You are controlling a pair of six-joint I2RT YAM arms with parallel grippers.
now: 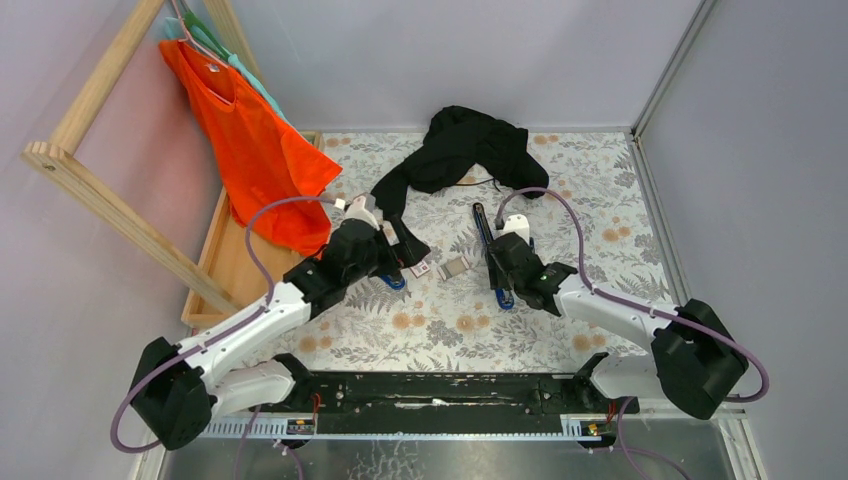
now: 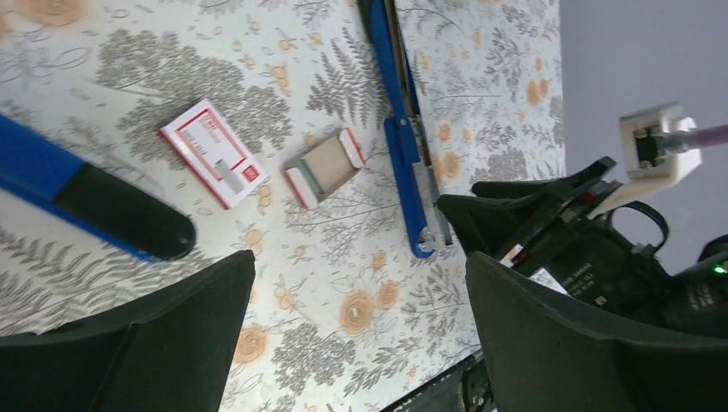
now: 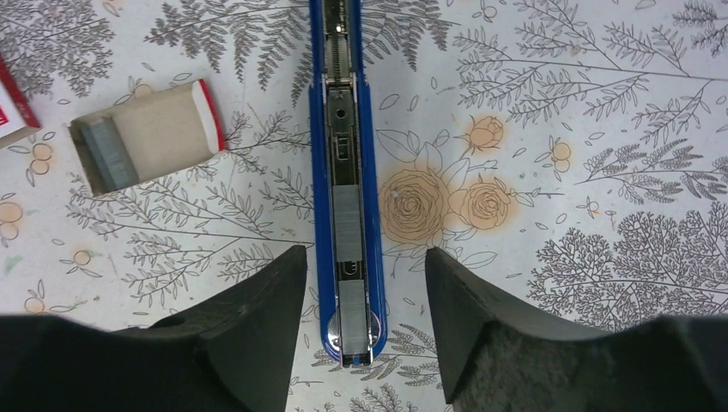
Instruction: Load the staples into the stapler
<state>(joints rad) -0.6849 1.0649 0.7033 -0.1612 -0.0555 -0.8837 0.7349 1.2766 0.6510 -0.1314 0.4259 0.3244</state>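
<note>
Our left gripper (image 2: 359,266) hangs spread and empty near the box sleeve (image 2: 210,153) and the tray (image 3: 146,137) with its spare staples (image 3: 107,154), while our right gripper (image 3: 362,253), also spread, straddles the open stapler (image 3: 348,129), strips (image 3: 348,227) lying in its channel. We fear a finger (image 3: 249,335) could nudge a strip askew, jamming the stapler when it shuts. Floral cloth (image 1: 450,330) lies underneath, boxed in by grey walls (image 1: 760,150).

A black cloth (image 1: 465,150) lies at twelve o'clock on the floral tabletop (image 1: 600,200); an orange shirt (image 1: 250,140) hangs at ten.
</note>
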